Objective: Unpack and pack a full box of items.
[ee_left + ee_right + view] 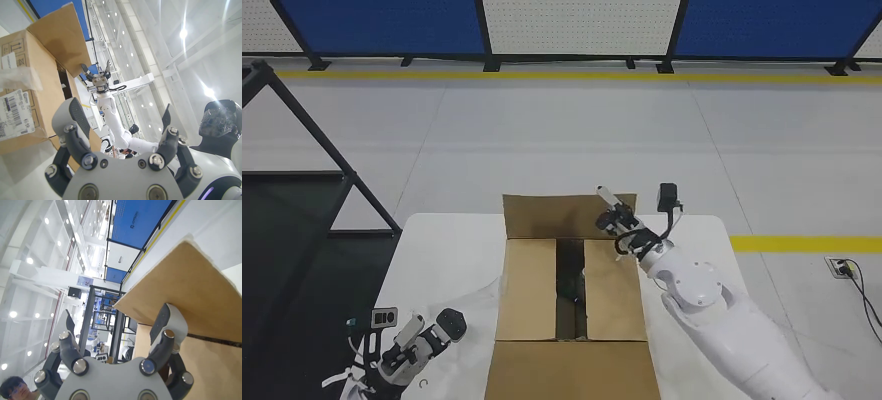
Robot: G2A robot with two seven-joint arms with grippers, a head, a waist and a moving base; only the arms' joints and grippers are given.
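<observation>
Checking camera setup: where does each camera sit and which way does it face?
Top: above the arms, looking down at the table and box; left claw and right claw show.
Left wrist: low beside the box, tilted up; own open claw near, right claw beyond.
Right wrist: at a box flap, facing up; own open claw.
Shared: box and right claw in all three.

White arms [722,310], grey left gripper [122,108], black pads [79,115]

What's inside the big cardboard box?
The cardboard box has two flaps folded over its top. Through the narrow gap between them only dark shapes show; I cannot tell what they are. The flaps hide everything else.
</observation>
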